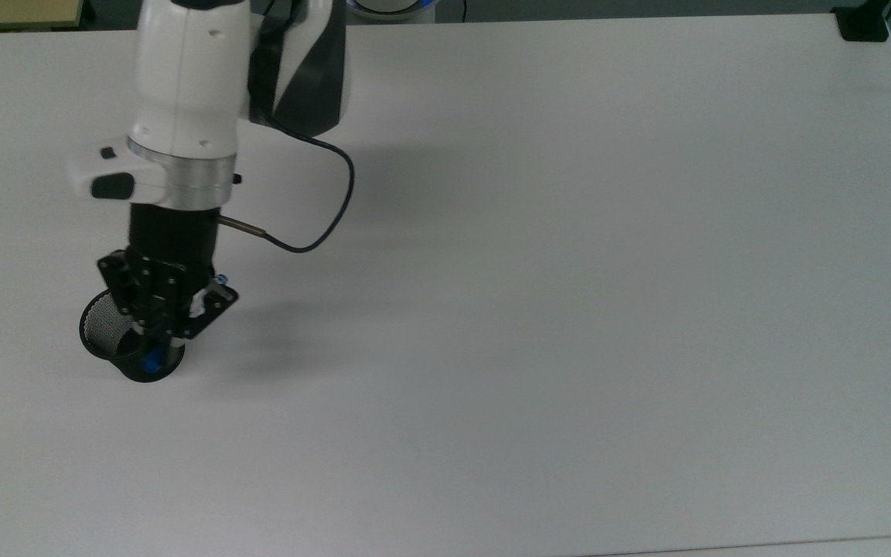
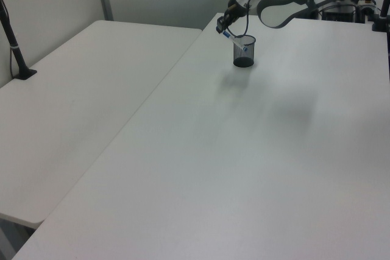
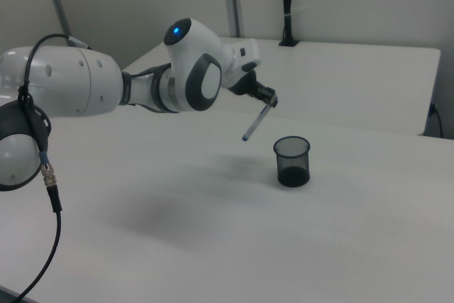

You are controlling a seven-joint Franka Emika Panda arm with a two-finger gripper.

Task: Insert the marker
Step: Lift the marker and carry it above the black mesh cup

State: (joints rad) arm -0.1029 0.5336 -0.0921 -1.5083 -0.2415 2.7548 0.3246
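The marker (image 3: pixel 256 122) hangs from the gripper (image 3: pixel 271 102), pinched at one end and slanting down and away from it; in the right view its free end, tipped with a small blue dot, points to the right view's lower left. The gripper's fingers are closed narrow on the barrel, gripping nothing else and touching neither the table (image 1: pixel 569 309) nor the cup.

Below and a little to one side of the gripper stands a black mesh cup (image 3: pixel 292 160), upright on the white table. In the right view the marker's lower tip is in the air, short of the cup's rim and toward the right view's left of it, with clear space between the two.

From the top view the gripper (image 1: pixel 158 340) sits right over the cup (image 1: pixel 105 333), covering much of its mouth, and a bit of blue from the marker (image 1: pixel 153 359) peeks out beneath the fingers (from here you could not say whether the marker is above the rim or inside it).

The left view puts the gripper (image 2: pixel 224 29) just up and to the left view's left of the cup (image 2: pixel 244 51), with the marker (image 2: pixel 237 41) angled down across the near rim, its lower end overlapping the mesh.
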